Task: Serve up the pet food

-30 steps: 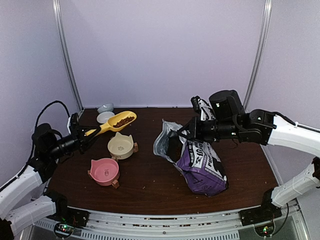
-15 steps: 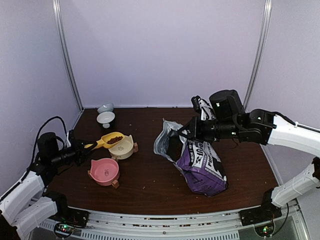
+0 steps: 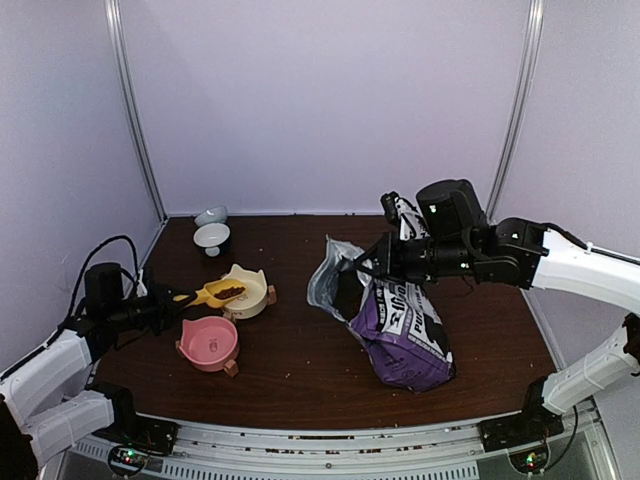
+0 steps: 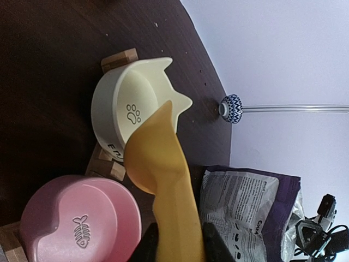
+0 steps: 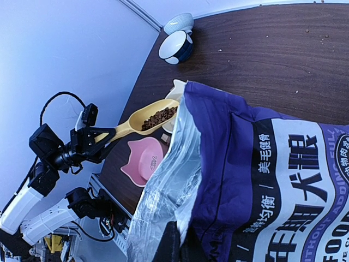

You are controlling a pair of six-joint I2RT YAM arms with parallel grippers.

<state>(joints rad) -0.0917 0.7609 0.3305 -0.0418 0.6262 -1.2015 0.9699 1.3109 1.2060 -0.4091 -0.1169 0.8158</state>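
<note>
So the pet food (image 5: 159, 117) is a little brown heap lying in the cup of a yellow scoop (image 3: 215, 294), left of centre in the top view. The left jaws are clenched on the scoop's handle, with a dark finger (image 4: 217, 248) on either side of it at the bottom of the left wrist view. The scoop is held up off the tabletop (image 3: 300, 370), and its front end hangs over the rim of a cream bowl with cat ears (image 4: 117, 103). Can't tell if it's actually touching that rim. The left wrist view only shows the scoop's underside, so no kibble is visible from there.

Just below and left of the cream bowl in the top view is a pink bowl (image 3: 208, 342) with a fish drawn inside it.

Right of centre is a purple-and-white bag (image 3: 400, 325), tilted, with its mouth open toward the upper left and the silver lining showing. The right jaws are pinched on the bag's open top edge.

In the upper left corner of the tabletop there's a small white-and-dark bowl (image 3: 212, 238) with a pale bowl (image 3: 210, 215) right behind it, both well apart from the scoop.
</note>
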